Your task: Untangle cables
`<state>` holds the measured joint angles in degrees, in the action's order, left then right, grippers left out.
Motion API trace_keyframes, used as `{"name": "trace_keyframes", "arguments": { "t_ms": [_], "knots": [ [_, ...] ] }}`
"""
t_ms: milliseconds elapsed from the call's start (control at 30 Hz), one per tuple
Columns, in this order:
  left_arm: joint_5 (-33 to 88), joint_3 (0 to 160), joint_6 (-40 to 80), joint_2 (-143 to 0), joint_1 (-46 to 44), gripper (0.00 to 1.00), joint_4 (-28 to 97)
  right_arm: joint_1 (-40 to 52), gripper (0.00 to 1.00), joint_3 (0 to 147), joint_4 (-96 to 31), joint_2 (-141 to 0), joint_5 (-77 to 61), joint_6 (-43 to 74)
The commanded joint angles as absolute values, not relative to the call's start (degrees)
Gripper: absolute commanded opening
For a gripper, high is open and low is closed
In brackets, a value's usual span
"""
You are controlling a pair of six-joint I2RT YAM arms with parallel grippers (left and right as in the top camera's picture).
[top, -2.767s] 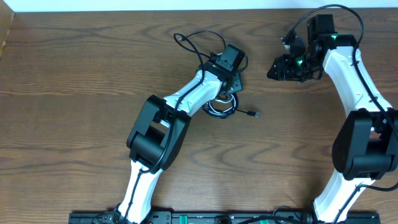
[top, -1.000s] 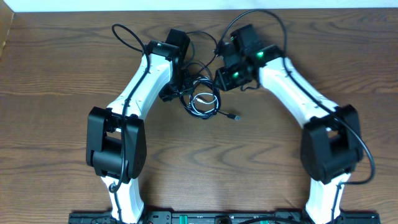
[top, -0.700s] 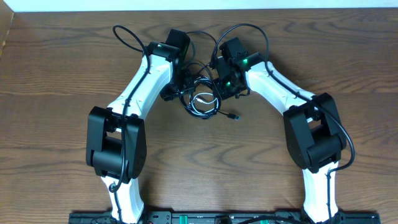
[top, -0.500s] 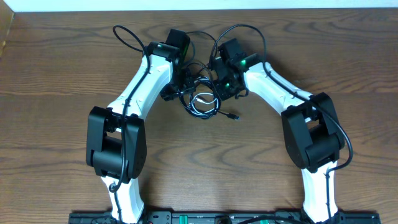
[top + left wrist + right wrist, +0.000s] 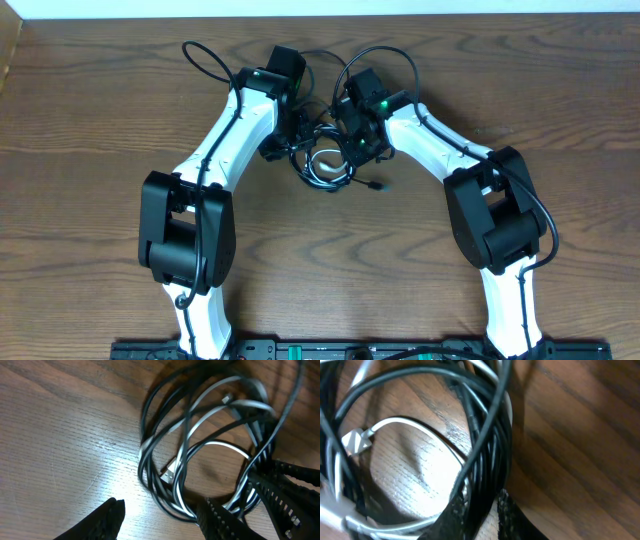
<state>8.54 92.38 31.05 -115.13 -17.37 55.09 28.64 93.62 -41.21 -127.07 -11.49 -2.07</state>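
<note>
since right fingers (image 5: 454, 517) arrived, cables (image 5: 487, 455) being clamped

I'm seeing glare whitening the table (image 5: 102, 467) ahead of the left gripper (image 5: 160, 510); cables (image 5: 250, 406) beyond it are blurring softly.

Links: white moulded shells are fitted along the left arm (image 5: 225, 135) and the right arm (image 5: 425, 140).
Joint housings: black rounded housings (image 5: 185, 235) are fitted, the largest at each elbow.
Wrist modules: black and boxy; small green indicator lights (image 5: 380, 100) are lit.
Cords: thick black cords (image 5: 200, 55) are fixed to each arm.
Left gripper (image 5: 159, 506): matte black tapered fingers (image 5: 107, 519) are fitted.
Right gripper (image 5: 480, 496): black fingers (image 5: 451, 516) are finished with a fine surface texture.
Base: a black rail (image 5: 250, 348) with green details is seen.
</note>
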Motion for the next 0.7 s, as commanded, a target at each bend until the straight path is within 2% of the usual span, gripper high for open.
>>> {"name": "trace_keyframes", "arguments": {
  "t_ms": [0,100,233,433,667],
  "knots": [
    [8.6,92.03,30.7,-115.85,-17.45,0.53,55.13,28.97,0.09,93.54,-41.76,-128.7,-8.56,-3.49],
    [8.6,92.03,31.18,-115.85,-17.45,0.53,54.87,28.95,0.01,93.51,-42.15,-128.7,-6.33,-2.44],
    [9.54,92.03,32.21,-115.85,-17.43,0.53,53.34,28.62,0.01,93.71,-44.58,-127.39,-5.72,-1.32],
    [19.14,92.05,30.61,-115.85,-17.43,0.54,46.09,27.27,0.01,93.71,-47.18,-120.29,-11.4,-2.96],
    [32.25,92.05,27.86,-115.85,-17.47,0.69,38.2,24.1,0.01,93.71,-49.63,-114.89,-26.09,-9.32]
  ]
}}
